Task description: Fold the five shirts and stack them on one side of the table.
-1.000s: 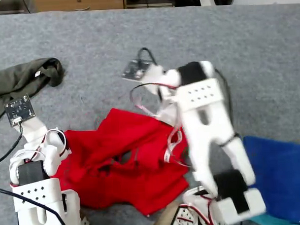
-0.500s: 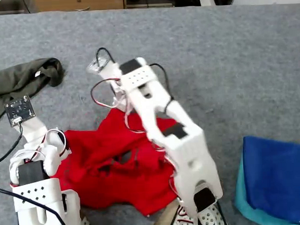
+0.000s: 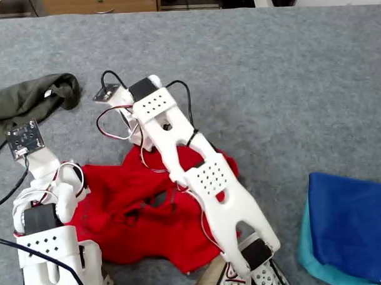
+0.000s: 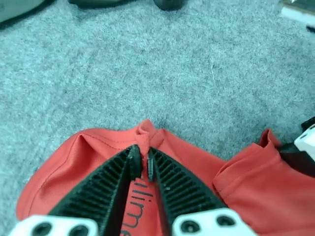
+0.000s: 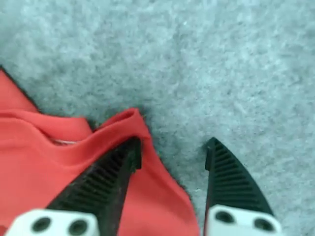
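Desk (image 3: 313, 82): grey felt-like cloth, rough, matt. Red shirt (image 4: 197, 162), pinched in left end effector (image 4: 141, 162): soft matt knit with a stitched hem. Left and right end effector (image 5: 172, 150): black ribbed matt plastic fingers, smooth white plastic bases.

Lighting is even and diffuse from above across the grey table cover (image 3: 288, 83), and shadows are soft-edged throughout. The white right arm (image 3: 210, 179) reads bright and lays a faint shadow on the red shirt (image 3: 131, 238) beneath it. In the right wrist view a narrow dark shadow lies under the shirt's raised hem (darkest at the fold). The dark green shirt (image 3: 26, 98) holds deep shadow in its creases.
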Tool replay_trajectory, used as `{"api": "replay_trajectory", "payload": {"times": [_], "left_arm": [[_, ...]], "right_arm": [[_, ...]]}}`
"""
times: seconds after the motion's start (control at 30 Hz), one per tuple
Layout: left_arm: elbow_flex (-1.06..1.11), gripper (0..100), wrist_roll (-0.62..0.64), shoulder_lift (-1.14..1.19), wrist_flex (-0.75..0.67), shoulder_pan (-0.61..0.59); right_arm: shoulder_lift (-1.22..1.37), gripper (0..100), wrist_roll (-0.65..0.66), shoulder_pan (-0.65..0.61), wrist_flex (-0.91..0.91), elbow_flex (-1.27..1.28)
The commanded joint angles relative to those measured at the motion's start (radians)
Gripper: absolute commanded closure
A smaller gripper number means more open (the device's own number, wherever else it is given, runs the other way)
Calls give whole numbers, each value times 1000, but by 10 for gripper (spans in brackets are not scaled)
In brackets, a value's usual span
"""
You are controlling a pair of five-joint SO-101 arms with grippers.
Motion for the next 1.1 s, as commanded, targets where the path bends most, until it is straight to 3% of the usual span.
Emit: {"api": "replay_trajectory", "payload": {"times": [0.0,0.27,0.67,0.93,1.07], "left_arm": [[-6,981,8,-8,-14,3],[-14,981,8,-8,-12,2],[-11,981,8,-8,-14,2],[-11,981,8,-8,-14,2],[-11,981,8,-8,-14,2]], "right_arm": [[-162,778,-6,-35,20,82],[-300,778,17,-71,-15,326],[-174,783,21,-85,-164,338],[-153,991,23,-77,-196,297],[-140,995,21,-67,-190,249]]}}
